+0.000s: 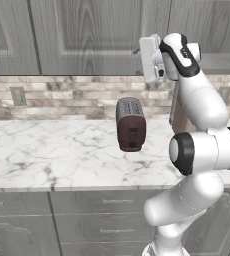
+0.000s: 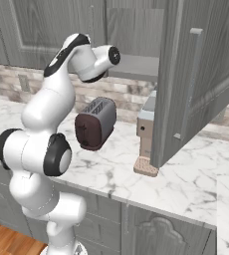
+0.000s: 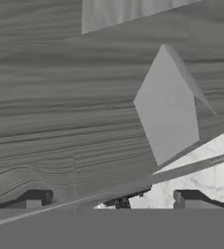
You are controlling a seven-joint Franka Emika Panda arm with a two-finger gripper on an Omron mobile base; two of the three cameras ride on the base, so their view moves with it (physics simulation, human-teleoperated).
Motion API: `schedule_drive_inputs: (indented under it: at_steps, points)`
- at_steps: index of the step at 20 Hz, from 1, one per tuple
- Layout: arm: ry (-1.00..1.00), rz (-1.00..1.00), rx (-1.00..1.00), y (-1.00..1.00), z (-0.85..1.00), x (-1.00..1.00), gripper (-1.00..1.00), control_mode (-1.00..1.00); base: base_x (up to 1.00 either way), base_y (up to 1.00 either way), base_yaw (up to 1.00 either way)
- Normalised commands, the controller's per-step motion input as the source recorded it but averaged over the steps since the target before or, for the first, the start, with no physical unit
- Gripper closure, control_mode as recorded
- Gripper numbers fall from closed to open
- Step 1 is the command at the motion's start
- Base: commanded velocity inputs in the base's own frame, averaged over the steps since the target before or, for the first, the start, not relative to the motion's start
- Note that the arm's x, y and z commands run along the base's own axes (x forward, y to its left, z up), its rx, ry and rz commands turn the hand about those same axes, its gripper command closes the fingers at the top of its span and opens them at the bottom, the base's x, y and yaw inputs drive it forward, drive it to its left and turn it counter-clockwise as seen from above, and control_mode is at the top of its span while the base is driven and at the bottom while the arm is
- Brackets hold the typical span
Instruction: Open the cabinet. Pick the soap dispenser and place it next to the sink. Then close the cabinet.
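Note:
The cabinet stands open. Its right door is swung out over the counter, with a slim vertical handle on it. Behind the door lies the plain grey shelf, also seen as the shelf in the left base view. My gripper is raised to the cabinet's lower edge and points left at the shut doors. In the hand view the gripper is open, with nothing between its fingertips, close to a wood-grain panel. The soap dispenser and the sink are out of view.
A dark red and grey toaster stands on the marble counter below my hand. A tan block with a grey top sits beside the open door's lower edge. Drawer fronts run under the counter.

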Motion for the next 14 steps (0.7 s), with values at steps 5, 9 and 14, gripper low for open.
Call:
schedule_drive_inputs:
  at_steps: [5,9,14]
  points:
    - [0.06,-0.03,-0.05,0.11,0.00,0.36,-1.00,-1.00,0.00,0.00,0.00]
    - [0.06,0.00,0.00,0.02,0.00,0.06,-1.00,-1.00,0.00,0.00,0.00]
    - [0.00,0.00,0.00,0.00,-0.01,-0.31,-1.00,-1.00,0.00,0.00,0.00]
